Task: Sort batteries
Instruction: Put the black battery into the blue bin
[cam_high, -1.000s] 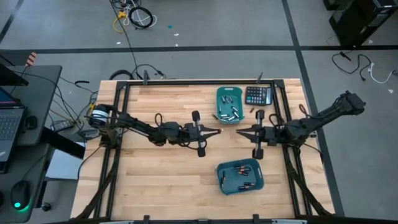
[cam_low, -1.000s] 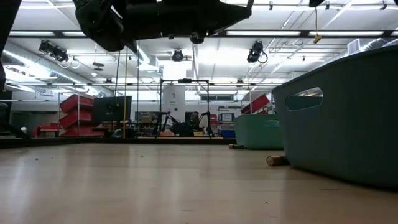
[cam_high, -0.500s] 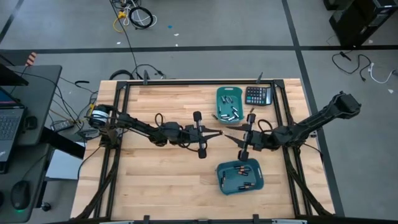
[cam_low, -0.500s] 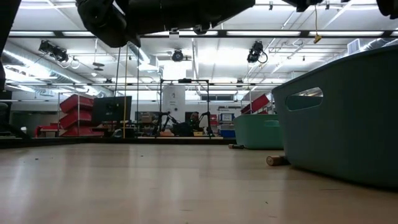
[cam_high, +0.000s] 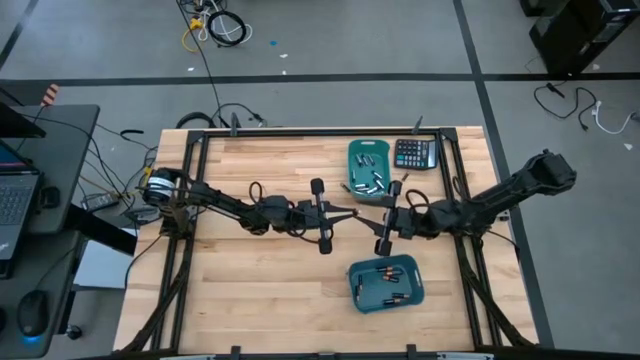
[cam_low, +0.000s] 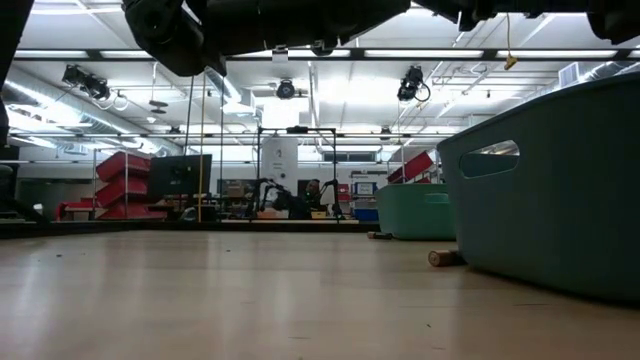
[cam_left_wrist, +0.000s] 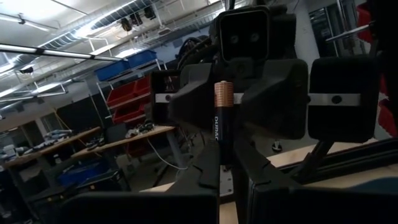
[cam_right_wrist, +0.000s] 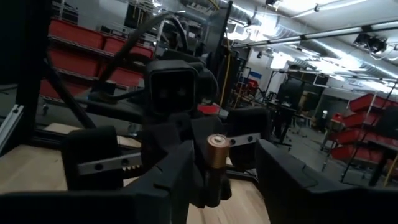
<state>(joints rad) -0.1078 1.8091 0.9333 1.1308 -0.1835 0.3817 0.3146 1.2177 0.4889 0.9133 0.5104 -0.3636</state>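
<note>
Left gripper: My left gripper (cam_high: 348, 212) is raised over the middle of the table (cam_high: 260, 290), jaws clamped on one battery (cam_left_wrist: 224, 118), a copper-topped cell standing upright between my fingertips.
Right gripper: My right gripper (cam_high: 367, 220) faces it nose to nose, jaws apart with one finger on either side of that same cell and no grip on it.
Far bin: The far teal bin (cam_high: 352, 166), beside the calculator (cam_high: 415, 153), holds a cluster of silvery cells (cam_high: 368, 180).
Near bin: The near teal bin (cam_high: 418, 292) holds several darker cells (cam_high: 385, 272).
Done: I judge the sorting well along, since both bins already have cells in them.
Left: The cell in my left jaws has not gone into either bin, and one loose cell (cam_low: 445, 257) lies on the wood just beside the near bin's wall.
High view only: It shows both bins' contents and how my two arms meet tip to tip. The held cell is too small to make out there.
Wrist views only: They show the cell, the clamp on it and my right fingers standing apart.
Low view only: It shows the stray cell on the table, which I cannot pick out from above. The undersides of my arms are visible along its top edge.
</note>
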